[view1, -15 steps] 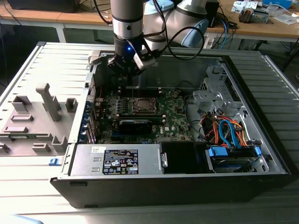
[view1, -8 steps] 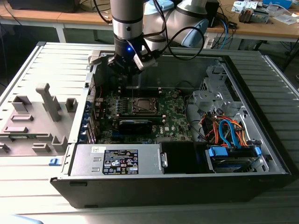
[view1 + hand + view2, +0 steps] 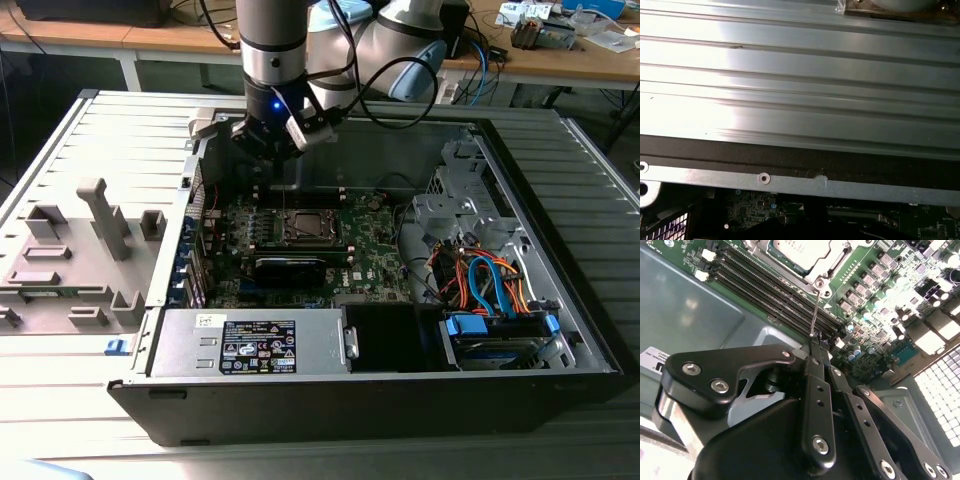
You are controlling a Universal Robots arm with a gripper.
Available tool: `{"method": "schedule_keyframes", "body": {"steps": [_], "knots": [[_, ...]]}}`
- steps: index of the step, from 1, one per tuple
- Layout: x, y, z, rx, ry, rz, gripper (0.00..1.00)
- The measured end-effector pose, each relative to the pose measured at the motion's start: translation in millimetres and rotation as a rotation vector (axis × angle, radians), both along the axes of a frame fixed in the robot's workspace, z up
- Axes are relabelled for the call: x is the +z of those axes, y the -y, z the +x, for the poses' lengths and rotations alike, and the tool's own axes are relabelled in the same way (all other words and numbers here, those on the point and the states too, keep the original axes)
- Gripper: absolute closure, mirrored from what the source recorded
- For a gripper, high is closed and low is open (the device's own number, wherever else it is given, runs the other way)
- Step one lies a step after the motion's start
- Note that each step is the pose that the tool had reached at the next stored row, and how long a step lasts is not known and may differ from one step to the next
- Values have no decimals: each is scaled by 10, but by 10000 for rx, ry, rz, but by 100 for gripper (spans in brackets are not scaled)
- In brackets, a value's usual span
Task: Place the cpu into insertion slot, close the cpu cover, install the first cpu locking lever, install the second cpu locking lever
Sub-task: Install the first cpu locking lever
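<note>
- On the exterior view's left, we saw a grey plastic fixture (image 3: 75, 255) resting on the ribbed metal table (image 3: 60, 400), outside the open computer case (image 3: 560, 330).
- Left of centre, at the case's front, a silver power supply box (image 3: 250, 340) lay with a label on its top.
- The gripper (image 3: 268, 150) hung over the case's far edge, just above the motherboard (image 3: 375, 250) and just beyond the insertion slot (image 3: 308, 226).
- In the second wrist view, the gripper (image 3: 812, 342) had its fingers (image 3: 815, 390) drawn together; a thin metal locking lever (image 3: 816, 310) stood between the tips, though we could not tell whether it was truly clamped.
- The lever's far end met a corner of the socket, beside the black memory slots (image 3: 770, 290).
- The cpu (image 3: 797, 249) lay flat in the slot, the silver cpu cover (image 3: 827, 267) framing it.
- On the exterior view's right, orange and blue cables (image 3: 490, 280) ran beside a drive bay (image 3: 495, 335).
- In the first wrist view, we noted the ribbed table surface (image 3: 800, 75) and the case rim (image 3: 790, 182).
</note>
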State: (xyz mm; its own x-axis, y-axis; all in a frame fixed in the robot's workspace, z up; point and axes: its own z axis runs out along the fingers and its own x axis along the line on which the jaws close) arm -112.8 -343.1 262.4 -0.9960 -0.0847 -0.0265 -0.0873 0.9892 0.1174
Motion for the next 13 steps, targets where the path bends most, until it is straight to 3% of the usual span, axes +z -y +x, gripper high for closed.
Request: {"method": "schedule_keyframes", "body": {"steps": [5, 13], "knots": [[0, 0, 1, 1, 1, 72, 89], [-3, 0, 20, 1, -3, 75, 89]]}}
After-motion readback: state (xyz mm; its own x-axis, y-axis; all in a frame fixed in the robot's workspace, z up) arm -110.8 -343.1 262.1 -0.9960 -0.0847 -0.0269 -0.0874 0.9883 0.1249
